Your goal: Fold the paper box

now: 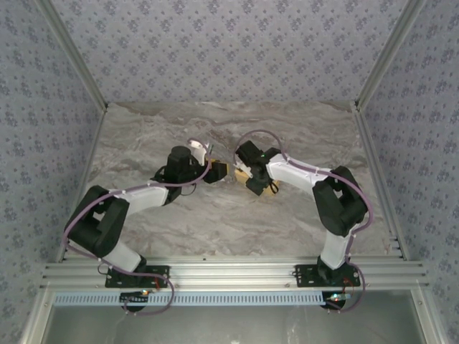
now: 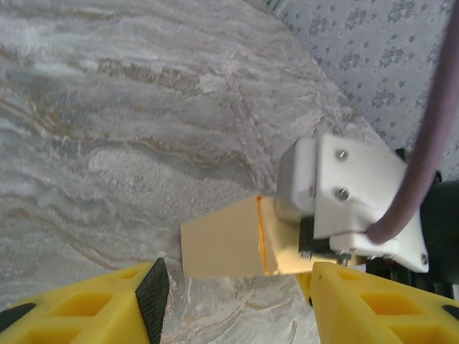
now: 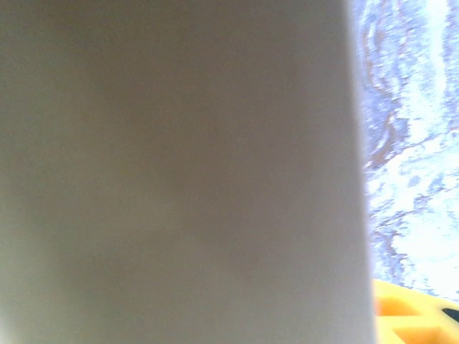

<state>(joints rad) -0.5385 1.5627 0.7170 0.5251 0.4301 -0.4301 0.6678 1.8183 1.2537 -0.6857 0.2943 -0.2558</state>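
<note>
The paper box (image 2: 222,247) is tan-yellow card with an orange crease down it, and it hangs tilted just above the marble table. Its right end is gripped under the white body of my right gripper (image 1: 251,179), which is shut on the paper box. In the right wrist view the box's blurred card face (image 3: 179,172) sits right against the lens, with one yellow finger (image 3: 416,315) at the bottom right. My left gripper (image 2: 233,294) stands open just short of the box's free end, nothing between its yellow fingers. From above, the box (image 1: 241,173) shows between the two grippers, the left one (image 1: 215,172) beside it.
The marble table (image 1: 215,129) is walled by patterned panels at the back and both sides. An aluminium rail (image 1: 229,272) carrying both arm bases runs along the near edge. A purple cable (image 2: 423,143) loops over the right gripper's body.
</note>
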